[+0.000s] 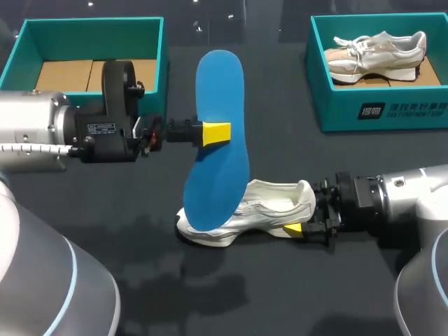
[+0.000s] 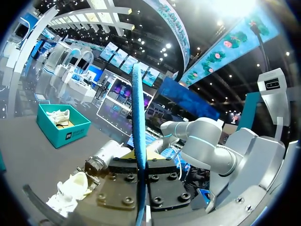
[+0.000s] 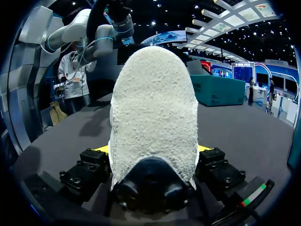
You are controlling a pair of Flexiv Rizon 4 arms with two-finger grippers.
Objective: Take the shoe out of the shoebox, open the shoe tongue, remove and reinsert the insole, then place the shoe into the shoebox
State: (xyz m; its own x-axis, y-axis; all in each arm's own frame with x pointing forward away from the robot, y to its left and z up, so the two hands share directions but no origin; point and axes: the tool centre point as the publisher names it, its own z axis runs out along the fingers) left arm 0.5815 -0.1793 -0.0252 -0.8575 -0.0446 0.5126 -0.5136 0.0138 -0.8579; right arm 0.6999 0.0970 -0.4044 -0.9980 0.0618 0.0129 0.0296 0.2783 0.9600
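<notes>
1. Over at the far left, the left shoebox (image 1: 17, 52) sits at the back of the table with cardboard showing on its floor. It is well apart from the action.
2. The left gripper (image 1: 215, 133) reaches in level from the left, fingers clamped on the blue insole (image 1: 218, 84) near its middle. The left wrist view shows the insole edge-on, pinched between them.
3. That insole is held up off the table. In the head view its long axis runs back to front, and its near end hangs over the toe half of the shoe (image 1: 273, 203).
4. The shoe lies on the table with its length running left to right, toe to the left and heel to the right. That puts it roughly crosswise to the insole.
5. The right gripper (image 1: 301, 222) comes in from the right and is closed on the heel. In the right wrist view the heel fills the gap, with a yellow tip against each side.
6. My call: reinsertion depends on swinging the insole round to match the shoe's length. That job falls to the left arm, while the right braces the heel.
7. At the far right, the right shoebox (image 1: 381, 112) holds a second shoe (image 1: 378, 52).
</notes>
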